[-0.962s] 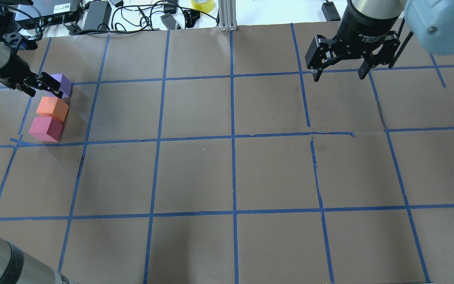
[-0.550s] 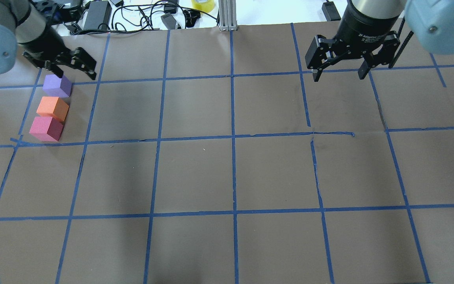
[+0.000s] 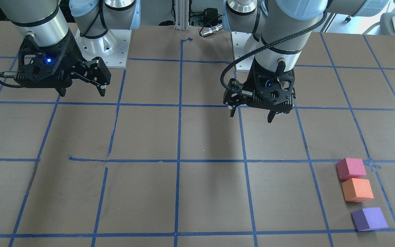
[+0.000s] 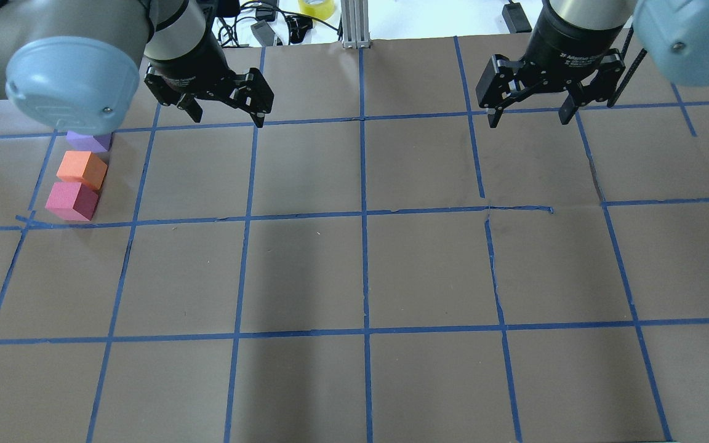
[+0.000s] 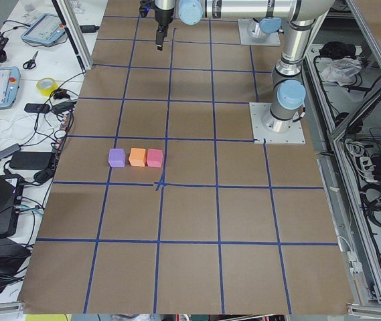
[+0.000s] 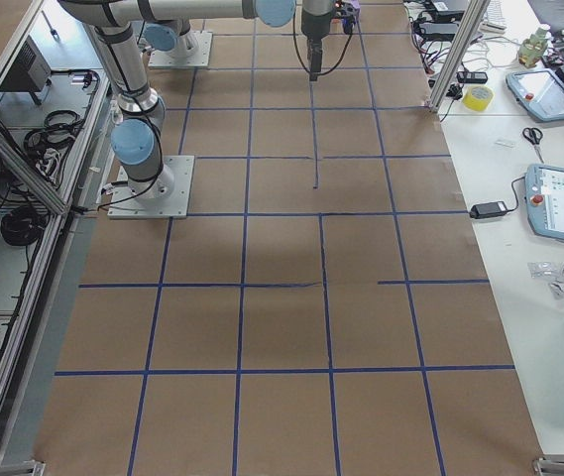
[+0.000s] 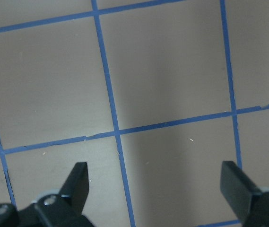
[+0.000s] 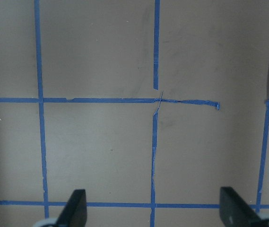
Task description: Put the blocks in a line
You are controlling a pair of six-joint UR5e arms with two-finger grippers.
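Three blocks stand in a short line at the table's left side: purple (image 4: 87, 142), orange (image 4: 82, 169) and pinkish-red (image 4: 72, 200). The orange and pinkish-red ones touch. The purple one sits a small gap away and is partly hidden by my left arm's joint. They also show in the front-facing view: pinkish-red (image 3: 350, 168), orange (image 3: 357, 189), purple (image 3: 369, 219). My left gripper (image 4: 228, 118) is open and empty, above the table and well to the right of the blocks. My right gripper (image 4: 530, 119) is open and empty at the far right.
Brown paper with a blue tape grid (image 4: 364, 212) covers the table. Cables, power bricks and a yellow tape roll (image 4: 316, 7) lie past the far edge. An aluminium post (image 4: 354, 24) stands at the back middle. The two arm bases (image 3: 101, 51) are bolted at the robot's side.
My left gripper let go of the purple block, rose and swung right, away from the blocks. The purple block stays in line. My right gripper has not moved.
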